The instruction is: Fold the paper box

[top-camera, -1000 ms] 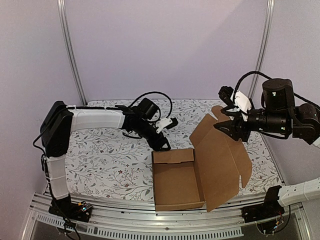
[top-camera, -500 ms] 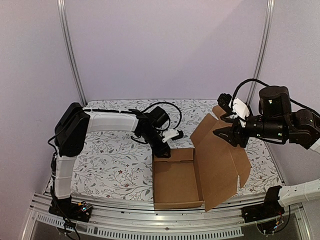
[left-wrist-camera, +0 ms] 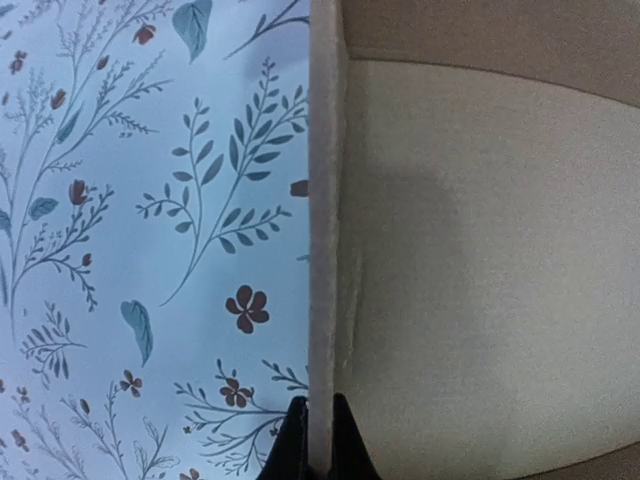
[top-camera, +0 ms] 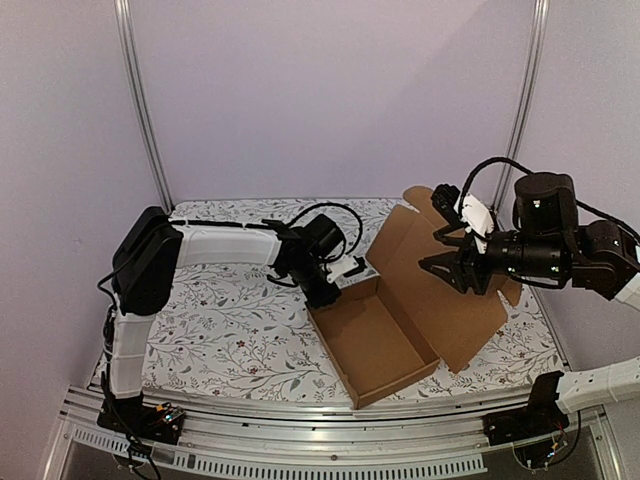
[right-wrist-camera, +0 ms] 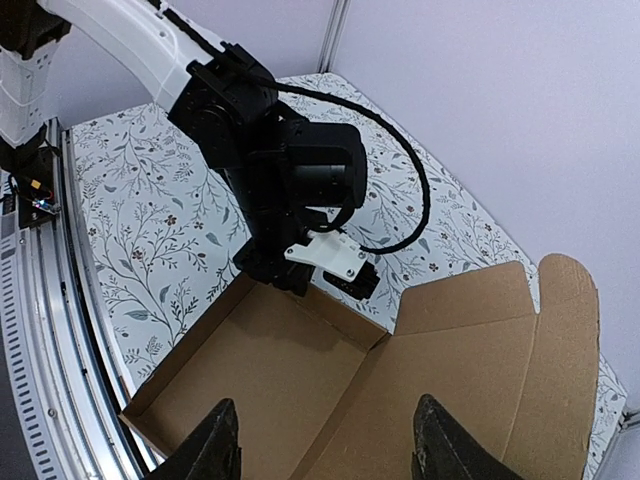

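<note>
Item: brown corrugated cardboard box point(top-camera: 375, 345), a shallow tray with its lid flap open, lower centre-right of the top view, on floral-printed table point(top-camera: 220, 330). Left gripper point(left-wrist-camera: 318, 455): clamped on the tray wall at its upper-left corner. Right gripper point(right-wrist-camera: 325, 455): jaws apart, holding nothing, over the lid.

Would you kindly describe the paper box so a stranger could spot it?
On the floral table, near its front edge, sits the paper box. It is the only brown cardboard there: a shallow open tray, lid open rightward, one wall pinched by the left gripper.
</note>
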`<move>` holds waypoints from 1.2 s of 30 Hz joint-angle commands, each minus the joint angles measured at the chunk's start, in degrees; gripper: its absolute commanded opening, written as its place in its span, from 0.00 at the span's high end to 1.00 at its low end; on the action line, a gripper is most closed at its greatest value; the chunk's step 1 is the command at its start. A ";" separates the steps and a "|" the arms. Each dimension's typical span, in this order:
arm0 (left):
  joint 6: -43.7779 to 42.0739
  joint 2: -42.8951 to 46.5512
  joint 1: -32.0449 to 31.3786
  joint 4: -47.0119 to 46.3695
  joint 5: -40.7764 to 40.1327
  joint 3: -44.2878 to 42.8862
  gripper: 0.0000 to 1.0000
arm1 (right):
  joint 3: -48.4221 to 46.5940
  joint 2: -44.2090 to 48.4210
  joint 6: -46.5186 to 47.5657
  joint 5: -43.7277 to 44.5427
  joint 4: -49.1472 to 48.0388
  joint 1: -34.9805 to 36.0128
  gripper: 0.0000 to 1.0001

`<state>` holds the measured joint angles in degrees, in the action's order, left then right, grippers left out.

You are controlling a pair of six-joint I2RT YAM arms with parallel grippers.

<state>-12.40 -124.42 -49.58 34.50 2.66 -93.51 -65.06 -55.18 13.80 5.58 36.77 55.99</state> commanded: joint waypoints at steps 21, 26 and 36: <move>48.66 17.47 -1.46 1.07 -22.92 23.71 1.00 | -4.08 -12.44 -10.27 11.45 -5.15 -6.43 0.28; 54.26 19.49 -2.40 0.39 -25.36 27.56 1.00 | -1.66 -13.98 -12.29 11.01 -6.49 -10.00 0.27; 55.90 21.03 -3.53 0.67 -24.95 28.75 1.00 | 1.44 -16.59 -16.34 -7.48 -12.89 -21.19 0.26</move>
<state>42.04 -104.68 -51.92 34.48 -21.23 -65.43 -64.31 -69.97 0.67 8.69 28.12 38.52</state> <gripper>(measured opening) 0.030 0.743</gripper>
